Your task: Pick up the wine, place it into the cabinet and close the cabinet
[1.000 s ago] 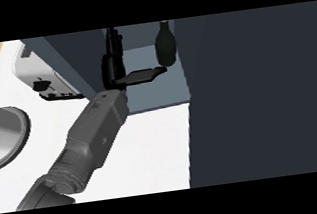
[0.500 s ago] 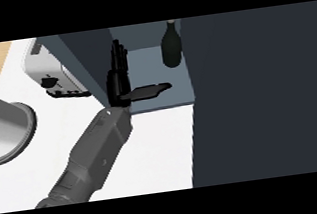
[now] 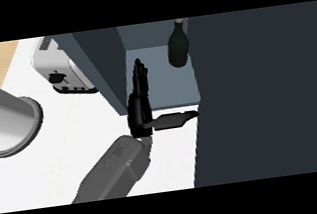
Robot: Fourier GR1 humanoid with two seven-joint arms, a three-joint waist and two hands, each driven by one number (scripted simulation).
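Left hand [image 3: 141, 106] drew back; dark wine bottle [image 3: 177, 46] stands in cabinet [image 3: 164, 80].

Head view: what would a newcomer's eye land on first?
The wine bottle stands inside the open cabinet, top centre. The left hand, fingers straight and thumb out to the right, is at the cabinet's opening, mid-frame. A large dark panel fills the right side.
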